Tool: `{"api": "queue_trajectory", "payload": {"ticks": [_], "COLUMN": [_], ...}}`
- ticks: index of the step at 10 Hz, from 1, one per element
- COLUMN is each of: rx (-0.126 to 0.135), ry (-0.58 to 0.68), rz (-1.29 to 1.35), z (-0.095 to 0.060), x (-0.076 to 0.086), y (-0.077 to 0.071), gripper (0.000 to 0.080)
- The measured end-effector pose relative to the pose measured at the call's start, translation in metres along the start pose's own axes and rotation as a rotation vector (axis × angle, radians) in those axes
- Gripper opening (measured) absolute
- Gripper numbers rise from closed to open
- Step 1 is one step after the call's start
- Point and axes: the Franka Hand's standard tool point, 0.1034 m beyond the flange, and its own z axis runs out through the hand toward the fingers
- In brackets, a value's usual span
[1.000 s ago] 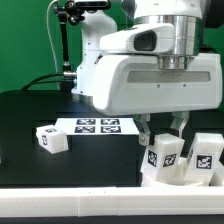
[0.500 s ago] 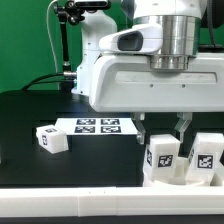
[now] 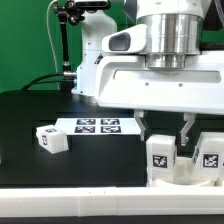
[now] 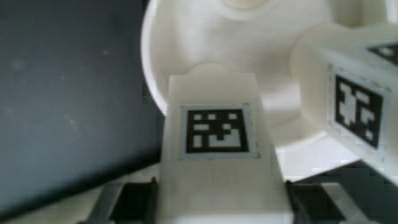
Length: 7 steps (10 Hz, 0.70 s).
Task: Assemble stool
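Observation:
My gripper [image 3: 164, 136] is shut on a white stool leg [image 3: 162, 153] that bears a square marker and stands upright on the round white seat [image 3: 172, 176] at the exterior view's lower right. A second leg [image 3: 209, 152] stands on the seat just to its right. In the wrist view the held leg [image 4: 217, 125] fills the gap between my dark fingers [image 4: 128, 198], with the seat's rim [image 4: 164, 55] beyond it and the second leg [image 4: 359, 95] beside it. A third leg [image 3: 50, 138] lies loose on the black table at the left.
The marker board [image 3: 97, 126] lies flat on the black table behind the loose leg. A long white rail [image 3: 90, 205] runs along the front edge. The robot's base and cables stand at the back, before a green backdrop.
My hand has stayed in nearly the same place. The held leg went from slightly tilted to upright on the seat. The loose leg has not moved.

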Motion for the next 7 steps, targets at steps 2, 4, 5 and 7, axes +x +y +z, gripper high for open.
{"api": "queue_trajectory", "payload": {"ticks": [2,4,5,7], "rx": [-0.007,0.000,0.008,0.019], "ry": [0.007,0.003,-0.005,-0.019], "rz": [0.190,0.443,0.530,0.642], "z": [-0.0006,-0.0003,-0.0003,-0.0003], "x": [-0.0011,-0.0011,-0.0011,-0.0014], "y": [0.0000,0.0024,0.0027,0.0027], "gripper": [0.0338,0.0338,0.0338,0.0339]}}
